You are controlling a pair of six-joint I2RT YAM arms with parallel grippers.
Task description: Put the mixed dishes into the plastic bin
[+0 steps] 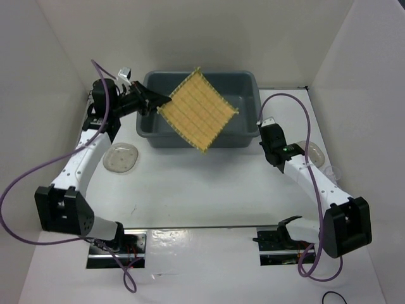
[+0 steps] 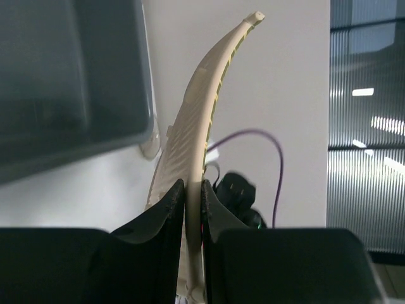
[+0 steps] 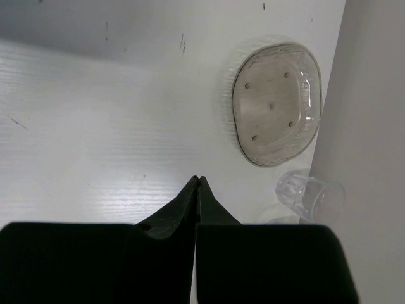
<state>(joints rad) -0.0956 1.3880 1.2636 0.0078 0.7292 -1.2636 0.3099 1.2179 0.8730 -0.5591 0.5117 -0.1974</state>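
Left fingers [image 1: 150,99] are pinched nearly closed on one corner of the yellow mat [image 1: 198,109]. The mat sticks out flat and tilted over the grey bin [image 1: 248,81], not resting in it. In the left wrist view it shows edge-on and bowed, with only a narrow strip between the finger pads.

Right fingers [image 3: 197,182] are fully closed on nothing, hovering above the bench [image 1: 202,190] near a clear dish [image 3: 275,104] and a clear cup [image 3: 310,193]. Another clear dish [image 1: 121,157] sits on the bench left of the bin. No dishes are visible inside the bin, though the mat hides much of its floor.

Risks, as I judge them:
- The hold is thin and on a corner. The mat's own weight or a quick swing could twist it out early.
- From above, the mat's near corner seems to reach the bin's near wall. If let go from here, it may catch on the rim and hang half outside, or slide onto the bench.
- Stiff and bowed, it could wedge against the sloping walls and take up room the dishes need.
- Lowering it means keeping the left fingers off the bin's left rim, which is close by.
- The clear pieces are hard to see. The cup by the right wall could be tipped by a badly aimed approach.
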